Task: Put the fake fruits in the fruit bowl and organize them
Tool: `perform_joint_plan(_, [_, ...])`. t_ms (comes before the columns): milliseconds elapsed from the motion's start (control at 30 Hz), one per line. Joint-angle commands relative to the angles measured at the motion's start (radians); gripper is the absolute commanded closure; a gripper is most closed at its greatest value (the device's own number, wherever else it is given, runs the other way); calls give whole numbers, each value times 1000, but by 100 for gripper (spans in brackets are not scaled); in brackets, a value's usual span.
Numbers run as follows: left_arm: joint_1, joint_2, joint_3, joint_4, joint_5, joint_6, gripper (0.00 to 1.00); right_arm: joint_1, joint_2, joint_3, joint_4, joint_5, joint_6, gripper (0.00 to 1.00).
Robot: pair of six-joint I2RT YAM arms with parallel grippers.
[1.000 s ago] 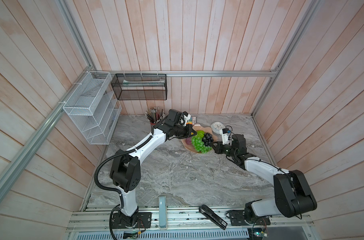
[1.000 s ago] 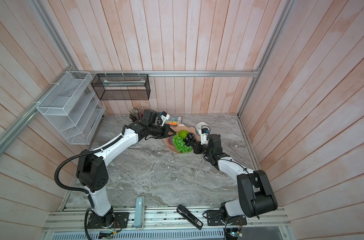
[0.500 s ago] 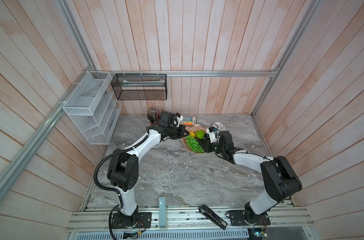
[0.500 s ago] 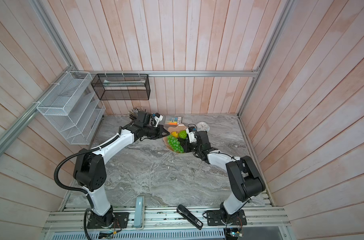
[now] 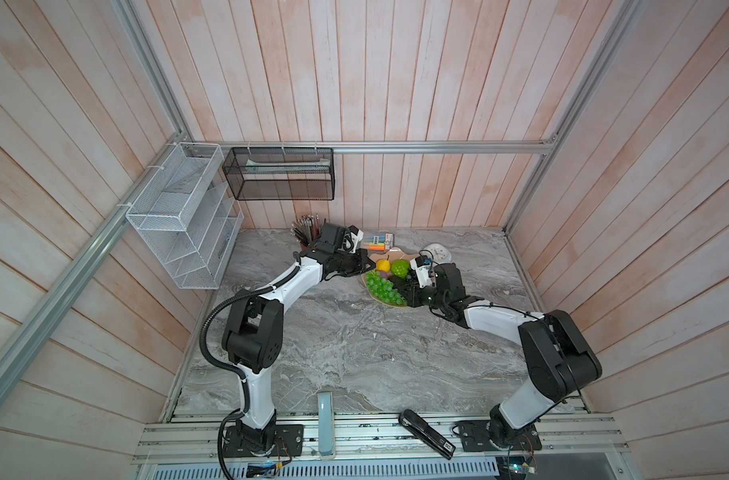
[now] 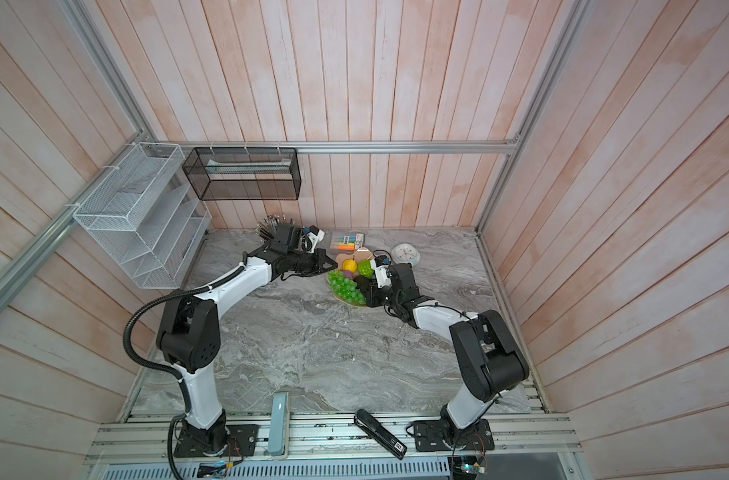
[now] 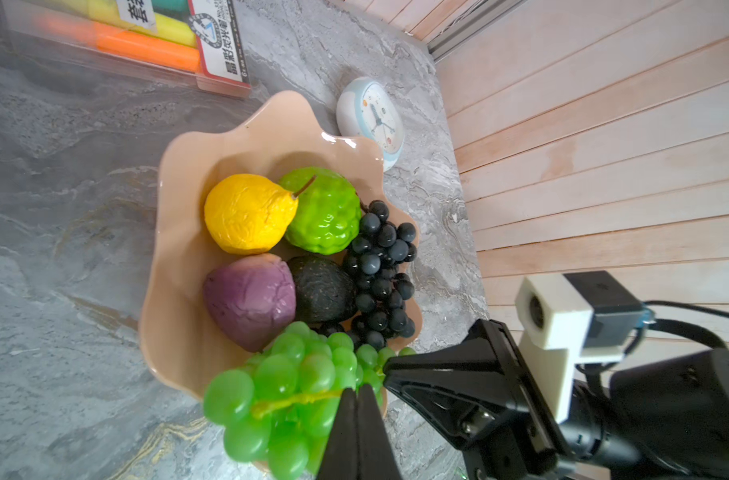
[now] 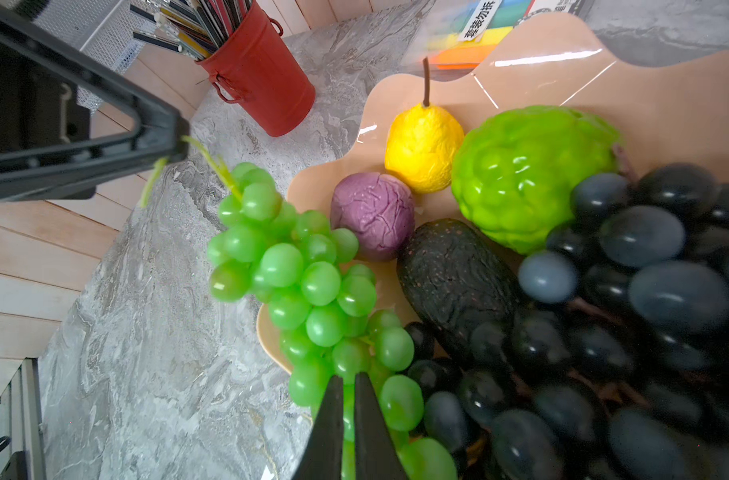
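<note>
Around the fruit bowl [image 7: 175,291]: a highlighter pack [image 7: 146,37] is lying just beside its far rim, a white clock [image 7: 371,120] is sitting right by the rim, and a red pencil pot [image 8: 263,70] is standing near, twd the back wall. Both arms are crowding the bowl from opposite sides.

L gripper [image 7: 357,388] is pinching the stem of the green grape bunch [image 7: 288,382], jaws fully together on it. The bunch is draping over the rim, partly above the table. R gripper [image 8: 348,378] is poking into the bunch's other end w/ jaws all but together; can't tell if it's nipping anything.

In the bowl, all packed touching, are lying:
- yellow stemmed fruit [image 7: 246,214]
- bumpy green ball [image 7: 323,212]
- purple ball [image 7: 250,299]
- avocado [image 7: 321,289]
- black grape bunch [image 7: 381,270]

The grey marble table [image 5: 354,340] is filling a pink plank-walled booth. A white mesh rack [image 5: 180,216] and a black mesh basket [image 5: 279,174] are hanging on the walls. Bare marble is stretching btwn the bowl and the front rail, where a black stapler [image 5: 427,432] is resting.
</note>
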Motion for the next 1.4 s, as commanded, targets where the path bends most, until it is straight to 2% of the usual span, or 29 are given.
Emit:
perform_joint_plan(0, [13,26,41,35,-16,21,100,6,12,-27,2,23,-11,91])
perform_joint_plan(433, [21,150,148,42,2,19,100,6,-14,-18,0,26,-16,91])
perform_joint_plan(667, [22,160,165,52,25,8,74,6,-55,-6,-34,39,-24,91])
perform_joint_plan(800, [27,132,194,0,-18,52,56,6,-85,-7,-47,50,-30,91])
perform_joint_plan(900, [30,95,200,-44,-75,83,49,6,-105,-9,-61,56,-33,91])
perform_joint_plan(1100, [28,0,121,-106,-192,115,48,3,-158,-34,-72,96,-41,90])
perform_joint_plan(1233, [19,-67,22,-100,-204,100,60,-9,-178,-50,-93,85,-39,90])
perform_joint_plan(1300, [6,-105,-43,-91,-223,98,75,-8,-190,-52,-125,91,-56,90])
perform_joint_plan(1367, [-9,-142,-101,-91,-242,102,82,-11,-209,-56,-155,107,-71,90])
